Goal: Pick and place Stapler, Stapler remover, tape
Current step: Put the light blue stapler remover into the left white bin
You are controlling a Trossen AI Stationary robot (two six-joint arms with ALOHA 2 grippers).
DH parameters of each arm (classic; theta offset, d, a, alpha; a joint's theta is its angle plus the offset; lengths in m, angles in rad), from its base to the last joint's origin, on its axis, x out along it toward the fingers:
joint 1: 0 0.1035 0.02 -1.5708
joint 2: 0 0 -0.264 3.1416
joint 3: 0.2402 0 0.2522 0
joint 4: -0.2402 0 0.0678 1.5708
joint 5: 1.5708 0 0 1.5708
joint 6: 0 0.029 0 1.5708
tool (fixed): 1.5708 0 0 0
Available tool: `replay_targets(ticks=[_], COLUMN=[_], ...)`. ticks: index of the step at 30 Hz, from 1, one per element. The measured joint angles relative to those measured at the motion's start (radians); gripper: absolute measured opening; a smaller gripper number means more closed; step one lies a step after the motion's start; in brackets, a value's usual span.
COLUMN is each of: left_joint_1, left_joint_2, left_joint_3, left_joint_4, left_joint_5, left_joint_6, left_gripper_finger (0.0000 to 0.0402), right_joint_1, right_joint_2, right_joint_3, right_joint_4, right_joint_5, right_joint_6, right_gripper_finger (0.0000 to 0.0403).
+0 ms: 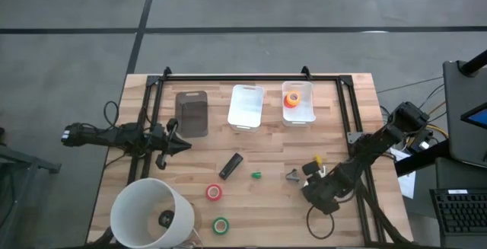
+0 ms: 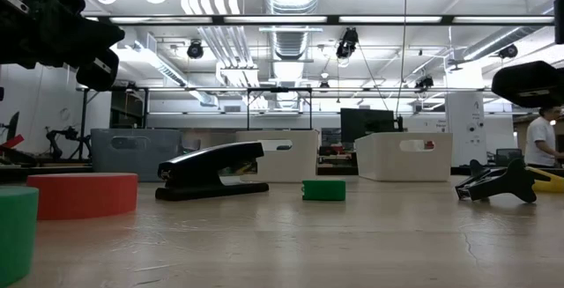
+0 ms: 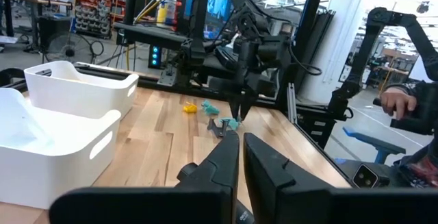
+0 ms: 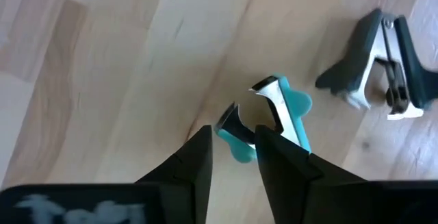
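Left tool (image 3: 239, 157) over the wooden bench (image 3: 164, 135)

Its 2 dark fingers stand nearly together. 2 white bins (image 3: 61, 125) sit alongside; ahead, the right tool (image 3: 241, 107) hangs over small teal and yellow pieces (image 3: 205, 107).

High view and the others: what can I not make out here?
- Right gripper: high view, its own body hides whether it grips the teal staple remover.
- Green tape: low view, cut off by the picture's edge.
- Dark thing inside the white bucket: high view, too small to name.
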Motion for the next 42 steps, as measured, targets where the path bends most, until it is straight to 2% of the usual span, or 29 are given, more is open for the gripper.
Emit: replay_targets(ticks=[10,24,33,38,42], left_joint_1=[0.000,0.000,0.000,0.000,0.000], left_joint_2=[0.000,0.000,0.000,0.000,0.000], left_joint_3=[0.000,0.000,0.000,0.000,0.000], left_joint_4=[0.000,0.000,0.000,0.000,0.000], left_joint_5=[0.000,0.000,0.000,0.000,0.000], left_joint_6=[0.000,0.000,0.000,0.000,0.000], left_gripper_finger=[0.0025,0.0023,0.0023,0.0025,0.0025], right_joint_1=[0.018,0.019,0.019,0.019,0.019], right_joint_2=[0.040,0.051,0.041,0.025,0.003], right_joint_3=[0.074,0.079,0.080,0.137,0.187], right_joint_4=[-0.128,-0.125,-0.131,-0.188,-0.245], right_joint_5=[-0.010,0.022,0.046,0.061,0.115], right_joint_6=[-0.036,-0.032,-0.013,-0.013,-0.016], right_gripper_finger=[0.0056,0.0012,0.0008,0.0008,0.0008])
